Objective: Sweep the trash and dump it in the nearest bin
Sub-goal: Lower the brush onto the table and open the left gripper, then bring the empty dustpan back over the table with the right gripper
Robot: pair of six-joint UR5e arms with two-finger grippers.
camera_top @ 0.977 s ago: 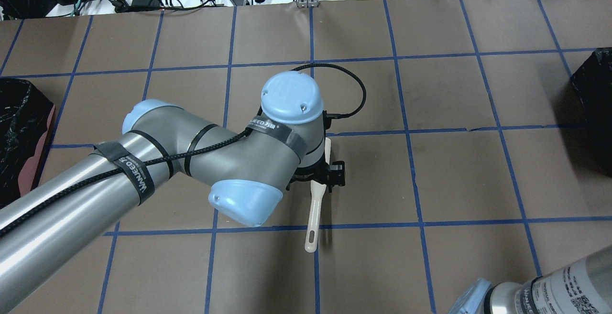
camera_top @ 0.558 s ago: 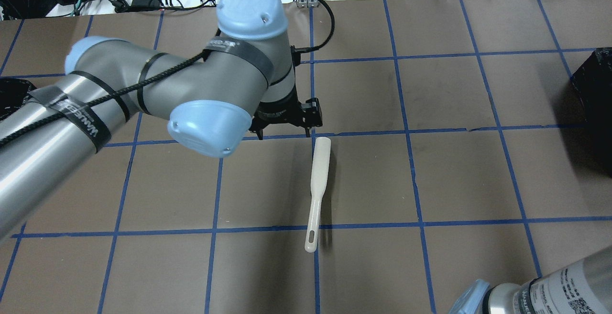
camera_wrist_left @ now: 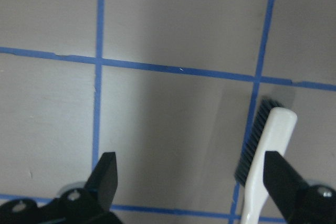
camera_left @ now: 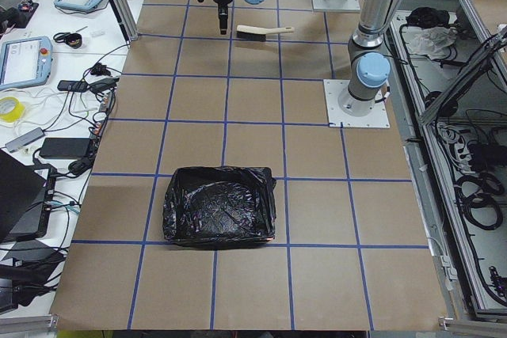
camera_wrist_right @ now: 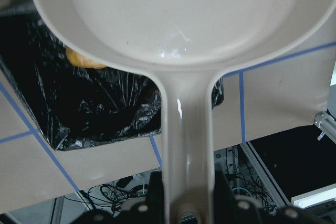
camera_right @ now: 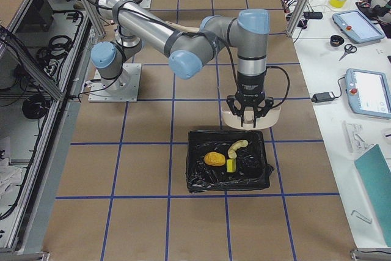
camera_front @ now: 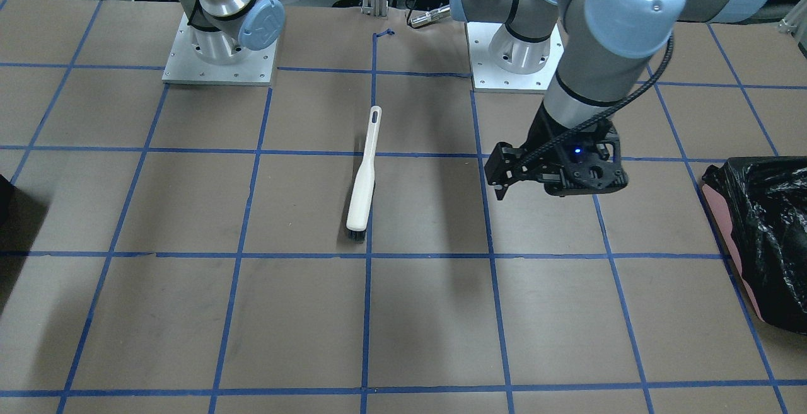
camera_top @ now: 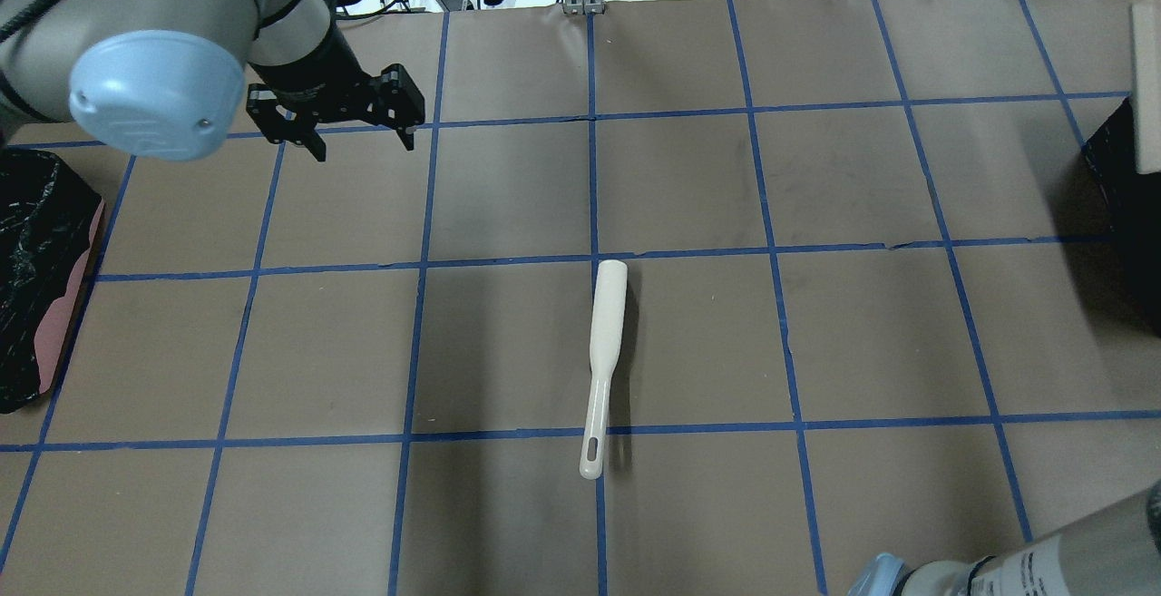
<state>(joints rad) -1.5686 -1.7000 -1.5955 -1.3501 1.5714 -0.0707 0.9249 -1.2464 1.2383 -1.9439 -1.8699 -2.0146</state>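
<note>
My left pincer (camera_top: 363, 150) hangs above the counter (camera_top: 871, 333) with its jaws spread wide and nothing between them. It is well apart from the brush (camera_top: 606, 342), which lies flat near the middle of the counter, bristles at its far end from the robot. My right pincer (camera_right: 249, 117) is clamped on the handle of the dustpan (camera_wrist_right: 173, 14), holding it over the edge of the bin (camera_right: 195, 175). All the trash sits inside that bin: the lump (camera_right: 214, 159), the sponge (camera_right: 231, 165) just beside it, and the crescent (camera_right: 237, 147) nearer the dustpan.
</note>
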